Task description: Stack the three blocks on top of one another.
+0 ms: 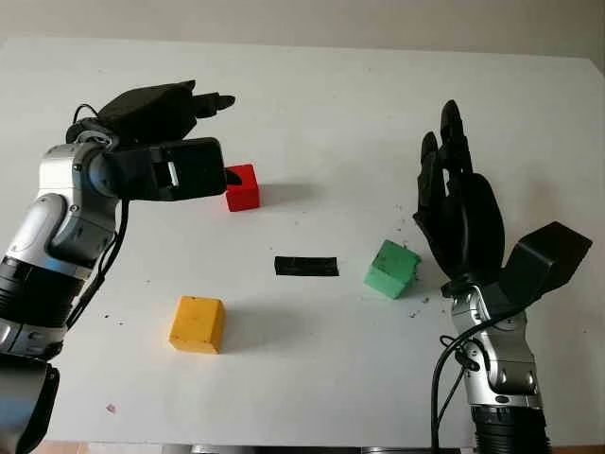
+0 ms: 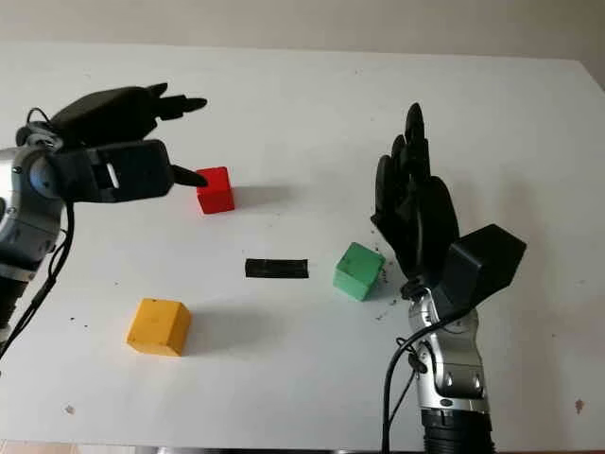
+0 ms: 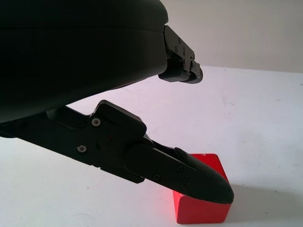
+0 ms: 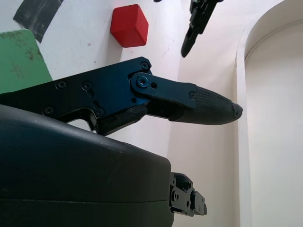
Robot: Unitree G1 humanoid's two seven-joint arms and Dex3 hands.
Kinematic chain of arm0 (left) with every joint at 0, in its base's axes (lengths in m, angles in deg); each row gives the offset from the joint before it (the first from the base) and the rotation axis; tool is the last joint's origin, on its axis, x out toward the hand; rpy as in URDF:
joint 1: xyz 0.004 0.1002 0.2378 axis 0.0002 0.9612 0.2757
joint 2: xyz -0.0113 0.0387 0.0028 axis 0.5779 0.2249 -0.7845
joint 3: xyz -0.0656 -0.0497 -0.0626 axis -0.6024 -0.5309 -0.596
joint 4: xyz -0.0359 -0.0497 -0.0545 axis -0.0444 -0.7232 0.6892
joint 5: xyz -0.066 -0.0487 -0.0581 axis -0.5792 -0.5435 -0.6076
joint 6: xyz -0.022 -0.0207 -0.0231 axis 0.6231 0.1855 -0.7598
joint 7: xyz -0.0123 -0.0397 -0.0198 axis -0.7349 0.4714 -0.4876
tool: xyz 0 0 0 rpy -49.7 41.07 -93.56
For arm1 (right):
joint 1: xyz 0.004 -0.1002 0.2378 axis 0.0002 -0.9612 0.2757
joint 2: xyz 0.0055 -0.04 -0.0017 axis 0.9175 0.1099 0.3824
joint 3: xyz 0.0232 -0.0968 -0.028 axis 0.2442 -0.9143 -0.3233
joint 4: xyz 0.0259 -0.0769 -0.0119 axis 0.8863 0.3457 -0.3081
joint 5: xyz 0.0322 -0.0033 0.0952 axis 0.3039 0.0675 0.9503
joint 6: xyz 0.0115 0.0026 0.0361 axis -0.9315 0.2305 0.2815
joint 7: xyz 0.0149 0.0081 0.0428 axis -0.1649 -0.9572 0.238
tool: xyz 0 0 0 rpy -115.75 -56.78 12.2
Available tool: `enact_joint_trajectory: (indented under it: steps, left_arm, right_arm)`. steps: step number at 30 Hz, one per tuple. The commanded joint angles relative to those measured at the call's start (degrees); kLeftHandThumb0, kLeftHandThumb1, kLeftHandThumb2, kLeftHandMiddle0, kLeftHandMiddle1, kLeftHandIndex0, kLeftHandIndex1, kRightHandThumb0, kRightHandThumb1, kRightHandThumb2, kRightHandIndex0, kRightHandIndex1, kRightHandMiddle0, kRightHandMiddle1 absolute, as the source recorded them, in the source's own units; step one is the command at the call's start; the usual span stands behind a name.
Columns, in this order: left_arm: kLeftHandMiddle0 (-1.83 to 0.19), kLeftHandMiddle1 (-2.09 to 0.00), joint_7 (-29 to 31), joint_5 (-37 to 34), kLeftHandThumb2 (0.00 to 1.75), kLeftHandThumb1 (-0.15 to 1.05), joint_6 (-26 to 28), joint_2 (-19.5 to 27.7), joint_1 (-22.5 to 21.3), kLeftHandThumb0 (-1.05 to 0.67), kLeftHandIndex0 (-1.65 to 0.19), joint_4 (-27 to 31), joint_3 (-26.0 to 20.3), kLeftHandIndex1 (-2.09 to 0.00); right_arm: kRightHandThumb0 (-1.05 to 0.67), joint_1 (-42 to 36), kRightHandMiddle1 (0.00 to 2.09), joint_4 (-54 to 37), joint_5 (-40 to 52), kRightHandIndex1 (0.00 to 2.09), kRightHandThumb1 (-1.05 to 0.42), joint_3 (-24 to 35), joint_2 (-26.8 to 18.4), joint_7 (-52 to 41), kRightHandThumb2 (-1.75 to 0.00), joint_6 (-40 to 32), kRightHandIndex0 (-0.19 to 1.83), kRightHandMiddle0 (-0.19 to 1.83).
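Three blocks lie apart on the white table (image 1: 312,113). The red block (image 1: 243,187) sits toward the back left, the yellow block (image 1: 197,323) near the front left, the green block (image 1: 392,269) right of centre. My left hand (image 1: 203,132) hovers just left of and above the red block (image 3: 201,208), open, its thumb tip close over the block's near side. My right hand (image 1: 454,180) stands upright just right of the green block (image 4: 21,61), open and holding nothing.
A strip of black tape (image 1: 306,266) lies flat on the table between the yellow and green blocks. Small dark specks dot the surface around the green block. A pale wall runs behind the table's far edge.
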Motion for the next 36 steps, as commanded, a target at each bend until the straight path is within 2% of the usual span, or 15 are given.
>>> enact_joint_trajectory:
  steps: [1, 12, 19, 26, 30, 31, 32, 34, 36]
  left_arm:
    - [0.01, -0.05, -0.11, 1.0, 0.05, 0.99, -0.48, -0.23, -1.07, -0.92, -0.26, -0.2, 0.69, -0.06]
    - [-0.03, -0.07, -0.9, 4.01, 0.04, 0.93, -2.0, -2.02, -0.51, -0.83, -0.34, -4.33, 2.6, -0.08]
    - [-0.07, -0.07, 0.18, 5.34, 0.05, 0.92, -0.58, -2.86, 0.11, -0.79, -0.38, -3.62, 3.39, -0.09]
    - [-0.16, -0.08, -3.51, 8.47, 0.06, 0.92, 0.65, -4.53, 1.47, -0.78, -0.49, -4.53, 4.55, -0.13]
    - [-0.24, -0.09, -6.57, 9.31, 0.05, 0.93, 0.52, -5.5, 2.22, -0.79, -0.62, -5.29, 4.65, -0.2]
    - [-0.26, -0.09, -7.28, 9.11, 0.05, 0.92, 0.32, -5.77, 2.37, -0.78, -0.65, -5.52, 4.49, -0.23]
    - [-0.28, -0.07, -7.8, 8.84, 0.05, 0.93, 0.11, -5.94, 2.44, -0.78, -0.65, -5.81, 4.32, -0.34]
    - [-0.33, -0.06, -8.33, 8.59, 0.05, 0.93, 0.03, -6.11, 2.31, -0.76, -0.49, -6.36, 4.24, -0.82]
    - [-0.34, -0.06, -8.22, 8.94, 0.06, 0.94, 0.24, -6.05, 2.01, -0.75, -0.42, -6.56, 4.57, -1.01]
  right_arm:
    - [-0.71, -0.68, 0.0, -1.01, -0.22, 0.0, -1.05, -0.2, -0.59, -0.09, -0.67, 0.06, -0.19, -0.19]
    - [-0.71, -0.58, 0.0, -0.71, 0.08, 0.0, -1.05, -0.34, 0.71, 1.38, -0.63, 0.59, -0.19, -0.19]
    - [-0.72, -0.6, 0.0, -0.49, 0.38, 0.0, -1.05, -0.32, 0.96, 1.54, -0.63, 0.71, -0.19, -0.19]
    - [-0.73, -1.22, 0.0, -1.47, -0.1, 0.0, -1.05, -0.83, 0.85, 2.39, -0.63, -0.45, -0.19, -0.19]
    - [-0.73, -1.32, 0.0, -1.84, 0.16, 0.0, -1.05, -0.9, 0.89, 2.53, -0.63, -0.98, -0.19, -0.19]
    - [-0.73, -1.37, 0.0, -1.83, 0.01, 0.0, -1.05, -0.95, 0.79, 2.5, -0.63, -0.88, -0.19, -0.19]
    - [-0.72, -1.41, 0.0, -1.82, -0.08, 0.0, -1.05, -0.98, 0.78, 2.53, -0.63, -0.81, -0.19, -0.19]
    - [-0.72, -1.38, 0.0, -1.83, -0.32, 0.0, -1.05, -1.04, 0.75, 2.62, -0.63, -0.71, -0.19, -0.19]
    - [-0.72, -1.36, 0.0, -1.83, -0.25, 0.0, -1.05, -1.02, 0.82, 2.65, -0.63, -0.7, -0.19, -0.19]
